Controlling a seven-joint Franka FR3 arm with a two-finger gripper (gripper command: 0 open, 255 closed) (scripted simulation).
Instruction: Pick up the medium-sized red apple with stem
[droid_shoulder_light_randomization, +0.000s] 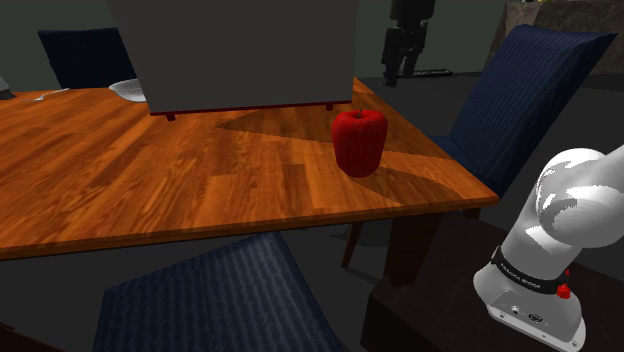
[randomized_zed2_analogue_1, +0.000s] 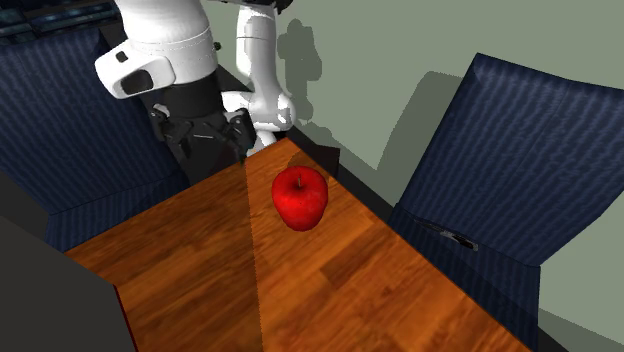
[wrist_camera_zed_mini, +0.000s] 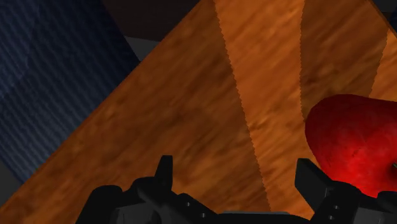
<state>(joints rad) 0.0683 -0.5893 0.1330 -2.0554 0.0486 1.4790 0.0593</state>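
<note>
In the shoulder view, starting at the left: a dark blue cloth chair (droid_shoulder_light_randomization: 85, 55) behind a brown wooden table (droid_shoulder_light_randomization: 150, 190). Next, on the table top, a small white thing (droid_shoulder_light_randomization: 128, 89), maybe a dish, too dim to be sure. Then a big grey box with a dark red bottom edge (droid_shoulder_light_randomization: 240, 50), standing on the table. Further along, the round red apple (droid_shoulder_light_randomization: 358, 141), upright on the wood near the table's corner, apart from the box and partly in shadow. Past the table, a second dark blue chair (droid_shoulder_light_randomization: 520, 90). Low at the right, the white robot arm (droid_shoulder_light_randomization: 545, 240) on its dark stand (droid_shoulder_light_randomization: 420, 312).

In the second exterior view, again from the left: the black two-finger gripper (randomized_zed2_analogue_1: 212, 145) under the white arm, up over the table's edge, near the apple but not touching it. Then the apple on the wood, close to the corner. Then a blue chair just beside the table.

In the wrist view: black fingers (wrist_camera_zed_mini: 165, 173) spread wide apart, with bare wood between them and holding nothing. Just beside one finger and outside the gap, the apple, not grabbed
</note>
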